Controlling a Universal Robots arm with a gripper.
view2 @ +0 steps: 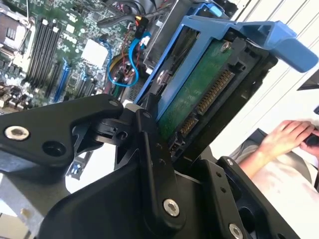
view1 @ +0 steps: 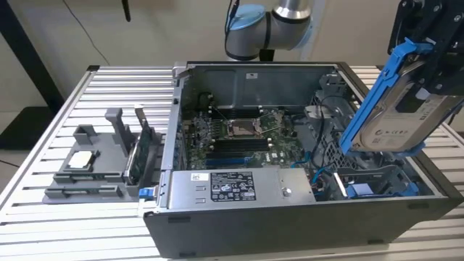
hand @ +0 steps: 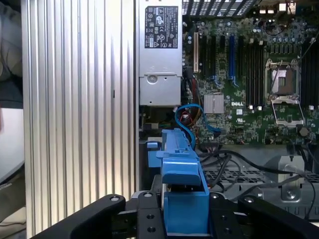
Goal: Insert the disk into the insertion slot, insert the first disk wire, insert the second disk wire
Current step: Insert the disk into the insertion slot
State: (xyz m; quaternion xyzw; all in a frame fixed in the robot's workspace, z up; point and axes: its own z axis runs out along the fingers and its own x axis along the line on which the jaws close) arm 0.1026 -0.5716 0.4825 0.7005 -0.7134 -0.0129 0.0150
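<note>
The gripper (hand: 182, 211) holds the disk (view1: 397, 117) in the air over the open case (view1: 290, 239), at the exterior view's right. Its black fingers (hand: 146, 213) are clenched on the disk, one on each side of the blue carrier (hand: 180, 167), gripping the raised end.

The disk's long axis stands steeply tilted. Its top leans toward the exterior view's right and its lower end points down into the case. It hangs above the slot (view1: 366, 175) without touching it. The labelled silver face is turned to the exterior camera. In the second wrist view the other face shows a green circuit board (view2: 192, 94) with a row of connector pins at the end by the gripper.

The slot is a dark grey metal cage in the case's near corner, at the exterior view's right, and something blue sits inside it. A perforated metal wall (view1: 327, 154) stands beside it. Blue cable (view1: 320, 169) and black cable (hand: 234, 158) loop just beside the cage, under the disk's lower end.

Further in lie the green motherboard (view1: 239, 133) and the grey power-supply box (view1: 232, 187), which lies along the case's front wall. The case rests on a ribbed aluminium table (view1: 108, 87), next to a grey moulded fixture (view1: 94, 163). In the second wrist view a person's hand (view2: 289, 137) rests beyond the disk.
</note>
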